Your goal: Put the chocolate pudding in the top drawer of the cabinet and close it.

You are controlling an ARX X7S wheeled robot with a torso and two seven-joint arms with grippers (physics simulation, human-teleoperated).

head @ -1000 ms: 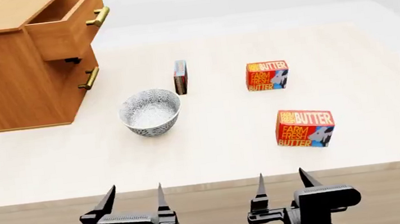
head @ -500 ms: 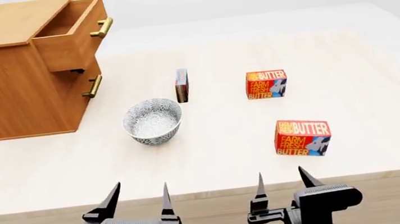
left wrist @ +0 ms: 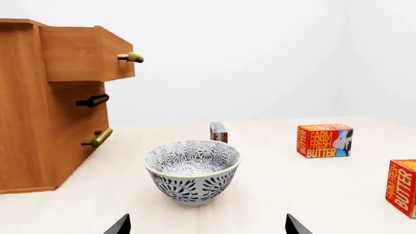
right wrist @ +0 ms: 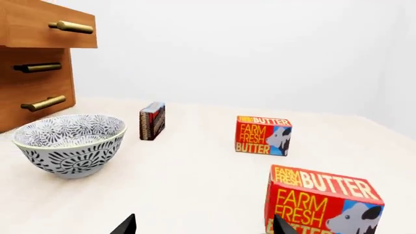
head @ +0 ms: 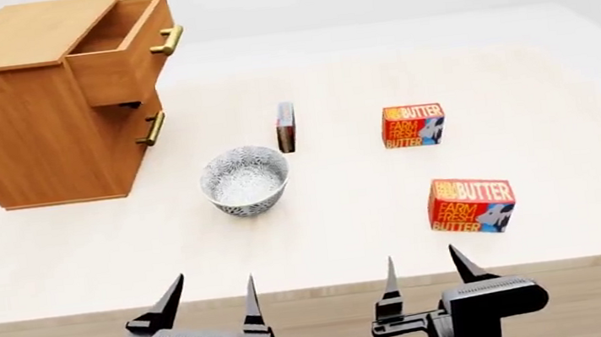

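The chocolate pudding [head: 286, 127], a slim upright carton, stands mid-table behind the bowl; it also shows in the left wrist view [left wrist: 218, 132] and the right wrist view [right wrist: 152, 121]. The cabinet [head: 29, 123] stands at the far left with its top drawer [head: 123, 48] pulled open, brass handle [head: 166, 41] facing right. My left gripper [head: 210, 302] and right gripper [head: 421, 276] are both open and empty, hovering at the table's near edge, well short of the pudding.
A patterned grey-white bowl [head: 244, 180] sits between my left gripper and the pudding. Two red-orange butter boxes stand to the right, one farther [head: 413, 125] and one nearer [head: 471, 205]. The lower drawer [head: 149, 130] is shut.
The view has shifted: cabinet, bowl and cartons now sit a little farther right and lower in the head view. Both grippers stay open near the front edge.
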